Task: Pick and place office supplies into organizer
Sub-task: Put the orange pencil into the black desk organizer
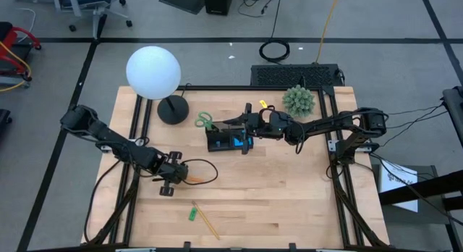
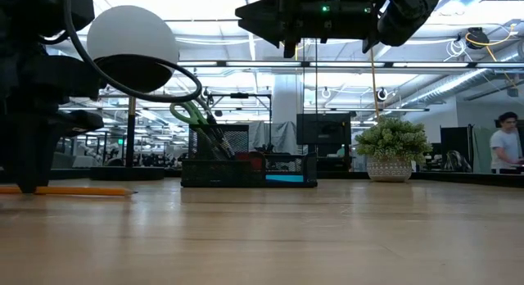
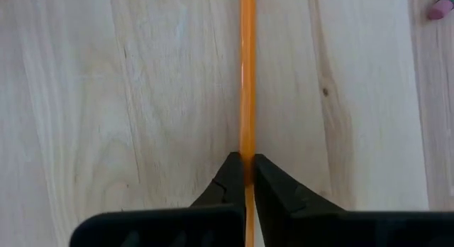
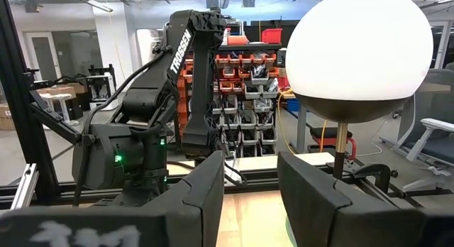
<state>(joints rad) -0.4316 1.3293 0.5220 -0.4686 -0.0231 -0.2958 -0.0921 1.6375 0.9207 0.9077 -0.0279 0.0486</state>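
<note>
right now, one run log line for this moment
left gripper: shut on orange pencil, on table | right gripper: above organizer, fingers apart, empty | scissors: in organizer

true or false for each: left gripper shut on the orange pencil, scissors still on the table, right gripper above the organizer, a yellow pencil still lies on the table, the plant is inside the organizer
1. The left gripper is shut on the orange pencil. True.
2. The green-handled scissors lie flat on the table. False: they stand in the organizer, handles up.
3. The right gripper is above the organizer. True: the low view shows it well clear of the tray.
4. A yellow pencil lies on the table near its front edge. True, beside a small green piece.
5. The plant is inside the organizer. False: it stands on the table apart from it, beyond the right arm.
</note>
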